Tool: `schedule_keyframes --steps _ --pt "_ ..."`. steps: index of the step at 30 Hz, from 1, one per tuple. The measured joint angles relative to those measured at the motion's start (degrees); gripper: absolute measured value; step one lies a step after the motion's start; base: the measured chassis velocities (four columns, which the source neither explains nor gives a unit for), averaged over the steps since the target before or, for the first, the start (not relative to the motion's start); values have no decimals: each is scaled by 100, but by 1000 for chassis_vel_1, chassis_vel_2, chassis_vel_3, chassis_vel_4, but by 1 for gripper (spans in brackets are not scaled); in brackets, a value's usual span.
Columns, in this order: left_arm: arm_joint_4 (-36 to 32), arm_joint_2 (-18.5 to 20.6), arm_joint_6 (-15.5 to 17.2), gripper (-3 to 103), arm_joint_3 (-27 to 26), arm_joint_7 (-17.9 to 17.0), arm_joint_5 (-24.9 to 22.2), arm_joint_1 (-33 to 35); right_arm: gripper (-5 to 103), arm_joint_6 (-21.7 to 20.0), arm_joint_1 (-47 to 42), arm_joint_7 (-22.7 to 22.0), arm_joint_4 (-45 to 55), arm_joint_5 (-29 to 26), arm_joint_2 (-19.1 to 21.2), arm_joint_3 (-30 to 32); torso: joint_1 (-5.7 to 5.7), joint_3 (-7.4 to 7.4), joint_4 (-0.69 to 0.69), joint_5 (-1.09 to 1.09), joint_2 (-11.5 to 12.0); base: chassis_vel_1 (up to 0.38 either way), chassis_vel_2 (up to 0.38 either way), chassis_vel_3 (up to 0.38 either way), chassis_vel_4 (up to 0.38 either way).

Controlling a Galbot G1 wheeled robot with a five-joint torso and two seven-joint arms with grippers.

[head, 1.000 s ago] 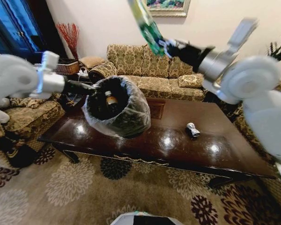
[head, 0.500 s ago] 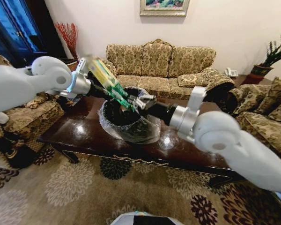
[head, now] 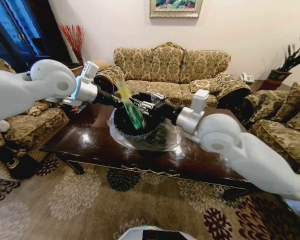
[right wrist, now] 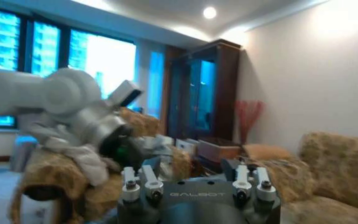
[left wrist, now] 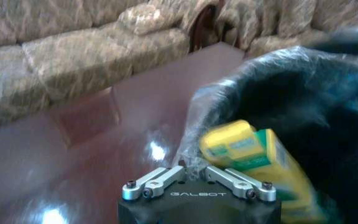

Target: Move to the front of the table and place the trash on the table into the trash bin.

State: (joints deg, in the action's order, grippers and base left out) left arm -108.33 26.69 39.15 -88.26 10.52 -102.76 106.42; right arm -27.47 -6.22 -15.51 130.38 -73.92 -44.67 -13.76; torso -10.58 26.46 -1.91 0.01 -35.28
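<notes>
Green-yellow packet (head: 130,107) tilts into the bag-lined black trash bin (head: 140,131) on the glossy coffee table (head: 210,157); the left hand (left wrist: 196,173) pinches the bin's plastic rim, while the right hand (head: 146,106), fingers spread wide, sits just beside the packet above the bin.
</notes>
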Motion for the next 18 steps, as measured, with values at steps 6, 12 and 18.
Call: schedule_keyframes --steps 6,12,18 --pt "19 -108 21 0 -19 -3 27 5 85 136 175 -472 250 -546 381 528 0 0 -4 -1 0 0 0 0 0" --pt "-124 -559 -10 0 -58 5 146 -43 99 292 11 -1363 -12 -1387 817 1704 0 0 -3 0 0 0 0 0 0" --pt "-359 -1131 -10 0 -66 50 293 -189 100 -104 -898 -1586 -609 -1577 1450 2799 0 0 -3 -2 0 0 0 0 0"
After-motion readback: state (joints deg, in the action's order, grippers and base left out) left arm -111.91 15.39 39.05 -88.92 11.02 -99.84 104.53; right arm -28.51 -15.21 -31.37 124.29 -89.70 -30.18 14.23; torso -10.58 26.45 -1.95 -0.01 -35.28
